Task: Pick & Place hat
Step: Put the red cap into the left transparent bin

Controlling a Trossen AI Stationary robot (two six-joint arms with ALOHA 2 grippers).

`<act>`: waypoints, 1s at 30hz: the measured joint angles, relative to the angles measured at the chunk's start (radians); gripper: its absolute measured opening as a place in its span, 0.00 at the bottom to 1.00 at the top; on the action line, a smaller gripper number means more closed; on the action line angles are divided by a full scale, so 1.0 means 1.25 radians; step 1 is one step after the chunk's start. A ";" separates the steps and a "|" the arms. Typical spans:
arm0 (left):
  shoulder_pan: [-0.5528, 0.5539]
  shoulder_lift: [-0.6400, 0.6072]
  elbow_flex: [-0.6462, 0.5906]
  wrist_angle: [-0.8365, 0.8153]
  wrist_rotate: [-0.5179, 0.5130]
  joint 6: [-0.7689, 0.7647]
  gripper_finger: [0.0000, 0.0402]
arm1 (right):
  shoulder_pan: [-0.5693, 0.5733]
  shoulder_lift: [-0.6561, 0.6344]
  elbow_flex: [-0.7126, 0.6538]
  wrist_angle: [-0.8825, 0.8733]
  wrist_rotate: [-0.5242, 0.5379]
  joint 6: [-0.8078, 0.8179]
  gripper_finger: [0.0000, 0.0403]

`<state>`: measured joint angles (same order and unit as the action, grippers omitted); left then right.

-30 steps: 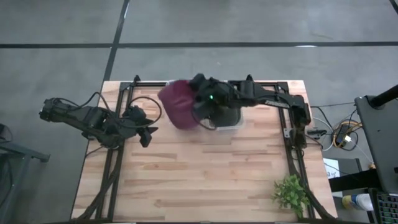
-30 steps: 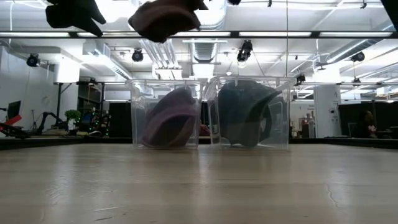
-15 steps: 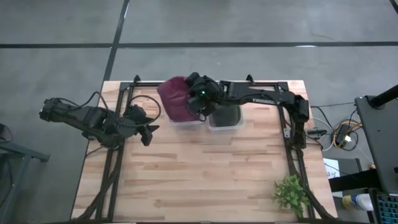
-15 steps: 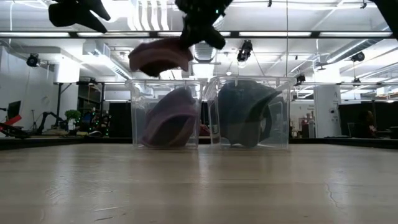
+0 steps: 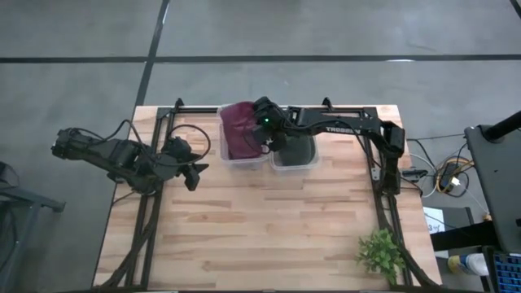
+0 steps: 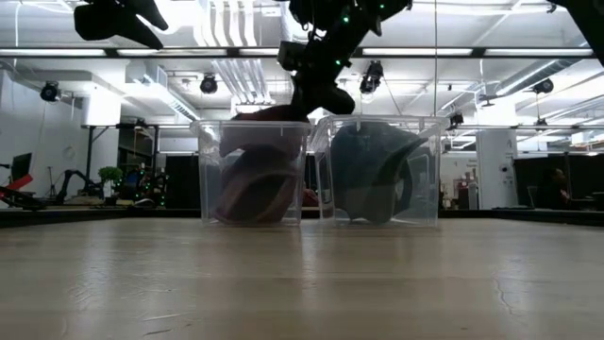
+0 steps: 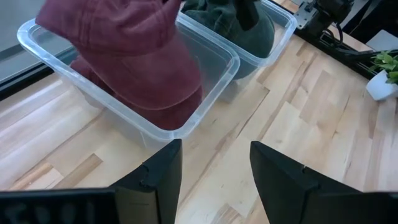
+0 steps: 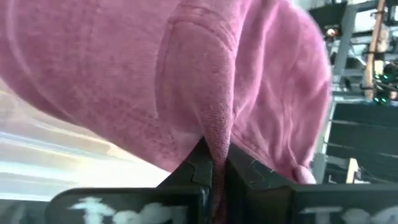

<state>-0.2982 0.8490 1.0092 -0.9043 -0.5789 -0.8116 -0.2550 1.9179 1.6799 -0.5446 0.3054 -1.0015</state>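
Lowered into the left bin (image 5: 224, 151), maroon hat (image 5: 240, 130) stays pinched by right fingers (image 8: 208, 165).

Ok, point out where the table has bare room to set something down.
The wide wooden stretch in front of the two clear bins is free, bordered by the left gripper and the small plant at the near right corner. The back middle is crowded: the right gripper holds the maroon hat over the left bin.
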 joint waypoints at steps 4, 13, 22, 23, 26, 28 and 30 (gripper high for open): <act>0.000 0.000 0.000 0.000 0.000 0.000 0.45 | 0.002 0.000 -0.013 0.000 -0.029 0.000 0.02; 0.000 0.000 0.000 0.000 0.000 0.008 0.45 | 0.005 -0.001 -0.004 -0.008 -0.035 0.002 0.04; 0.000 0.000 0.000 0.000 0.000 0.024 0.45 | 0.007 -0.002 0.015 -0.079 -0.036 0.062 0.23; 0.000 0.000 0.000 0.000 0.000 0.024 0.45 | 0.007 -0.002 0.017 -0.089 -0.036 0.066 0.25; 0.000 0.000 0.000 0.000 0.000 0.025 0.45 | 0.009 -0.002 0.033 -0.135 -0.036 0.066 0.32; 0.000 0.000 0.000 0.000 0.000 0.028 0.45 | 0.012 -0.002 0.050 -0.159 -0.035 0.066 0.36; 0.000 0.000 0.000 0.000 0.000 0.038 0.45 | 0.017 -0.005 0.066 -0.182 -0.035 0.067 0.38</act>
<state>-0.2982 0.8490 1.0092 -0.9047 -0.5785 -0.7642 -0.2334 1.9113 1.7627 -0.7720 0.2615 -0.9175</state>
